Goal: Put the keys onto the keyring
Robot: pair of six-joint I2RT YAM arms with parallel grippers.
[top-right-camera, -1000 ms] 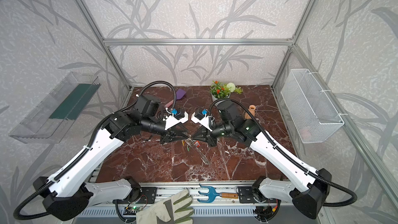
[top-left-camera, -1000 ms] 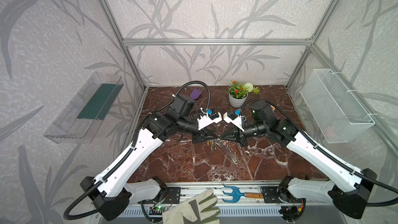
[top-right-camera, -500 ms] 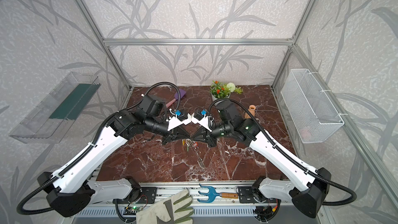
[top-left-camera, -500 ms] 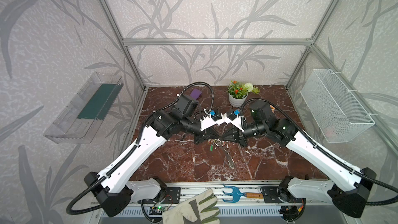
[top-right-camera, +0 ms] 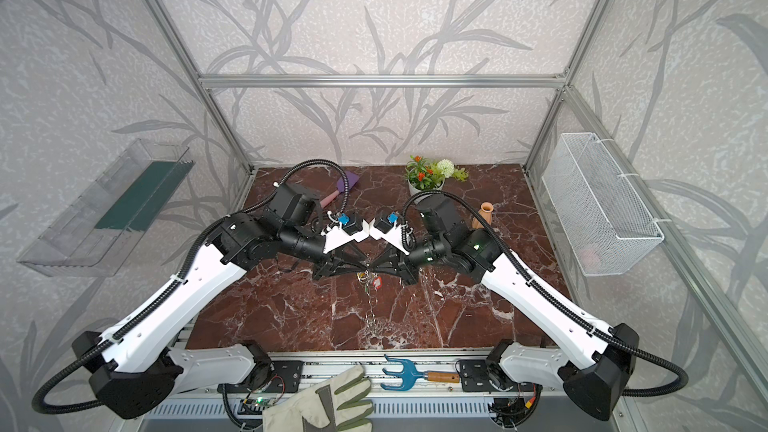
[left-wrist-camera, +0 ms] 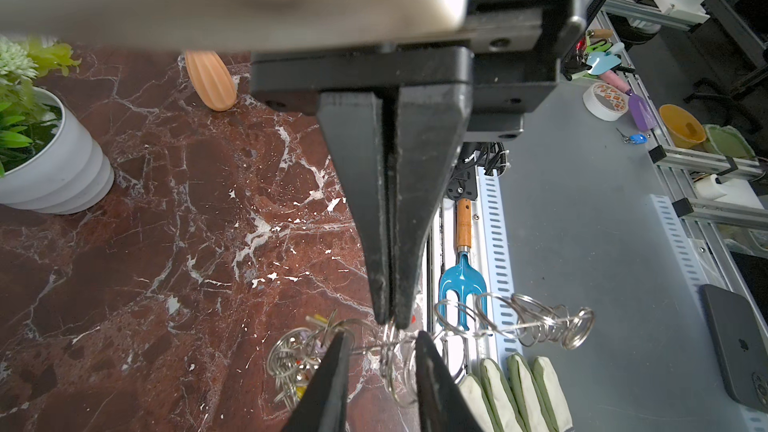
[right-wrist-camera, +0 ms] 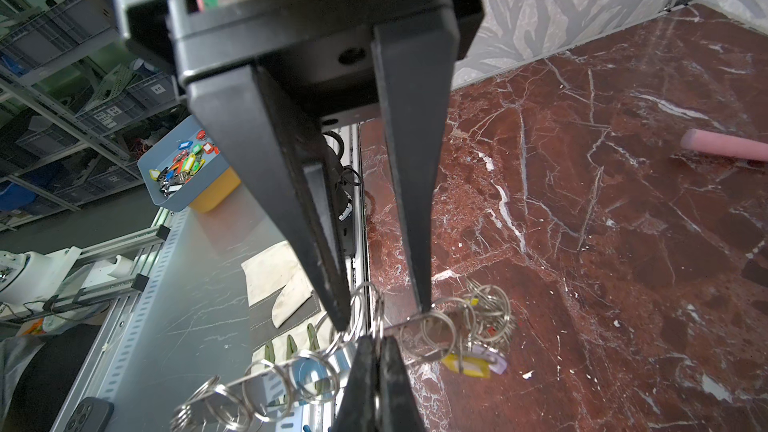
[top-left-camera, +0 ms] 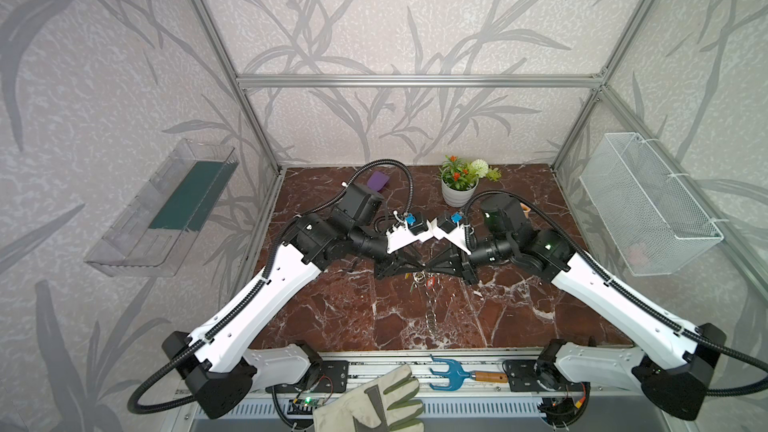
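The right jaws pinch shut on the keyring (left-wrist-camera: 536, 324) over the marble surface (top-left-camera: 332, 305). The left jaws stand narrowly apart astride its rings. Yellow and lilac keys (right-wrist-camera: 473, 361) dangle from it. A phone (left-wrist-camera: 733, 347) nearby shows an apple logo.

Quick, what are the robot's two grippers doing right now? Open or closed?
Left gripper: open, holding nothing.
Right gripper: closed, pinching the keyring.
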